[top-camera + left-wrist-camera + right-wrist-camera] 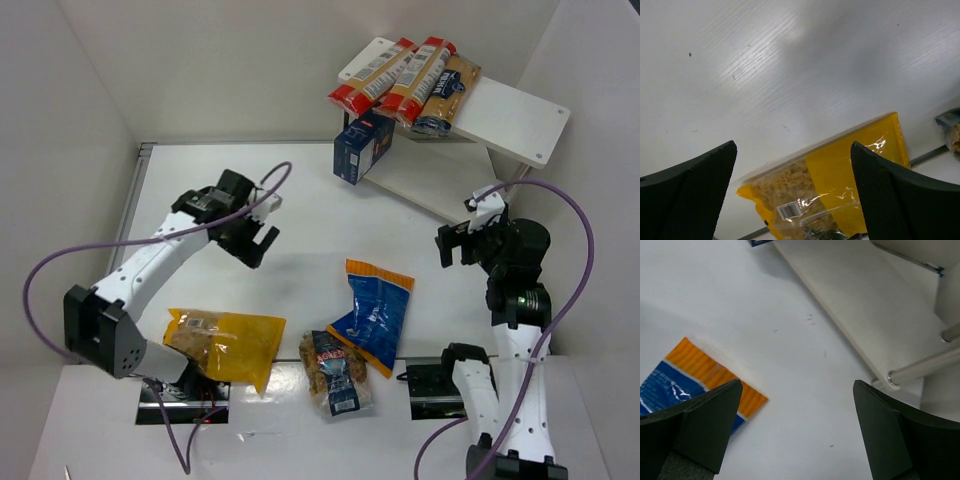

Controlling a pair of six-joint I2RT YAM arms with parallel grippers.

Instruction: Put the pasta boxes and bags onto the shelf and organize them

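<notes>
Top view: the left gripper (258, 245) hangs spread and empty over bare counter (300, 210). The right gripper (456, 246) is likewise spread and empty, just beside the shelf (515, 120). The pasta box (362, 146) sits tilted at the left end of the lower board (430, 180); we cannot tell if it rests fully on it. The top board has spaghetti packs (400, 75) on its left half only. All three bags lie on the counter near the arm bases: yellow bag (225, 345), blue bag (375, 310), and small clear bag (335, 372) right against the blue one.

Left wrist: fingers (690, 192) wide apart, yellow bag below between them, not gripped.

Right wrist: fingers wide apart, blue bag's orange end at left, lower board at right.

Risks, as we judge them: soft bags could sag or slip from a thin pinch. The yellow bag lies so near the arm bases that the reach looks awkward. Sliding a bag in low could bump the tilted pasta box off the lower board.
</notes>
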